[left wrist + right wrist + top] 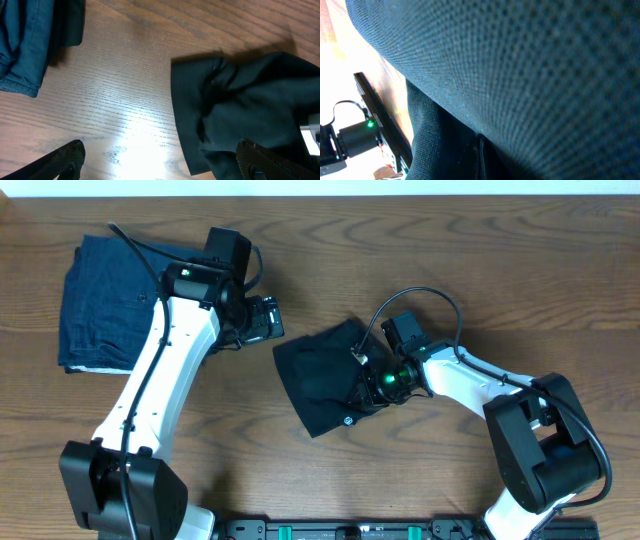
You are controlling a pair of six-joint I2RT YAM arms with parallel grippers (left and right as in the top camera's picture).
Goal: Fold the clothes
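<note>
Brown wood-grain table [330,480]: we see plain black soft-fabric T-shirt [320,375] bunched near centre, fold half done. Right gripper [365,385] clamped shut on its right edge. Left gripper [272,320] spread wide, empty, just beside shirt. Next, we judge: right opens and draws back, left stays still.

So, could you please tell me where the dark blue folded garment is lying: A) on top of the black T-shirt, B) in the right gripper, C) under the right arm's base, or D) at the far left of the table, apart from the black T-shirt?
D: the dark blue folded garment lies at the far left of the table, with bare wood between it and the black T-shirt.
</note>
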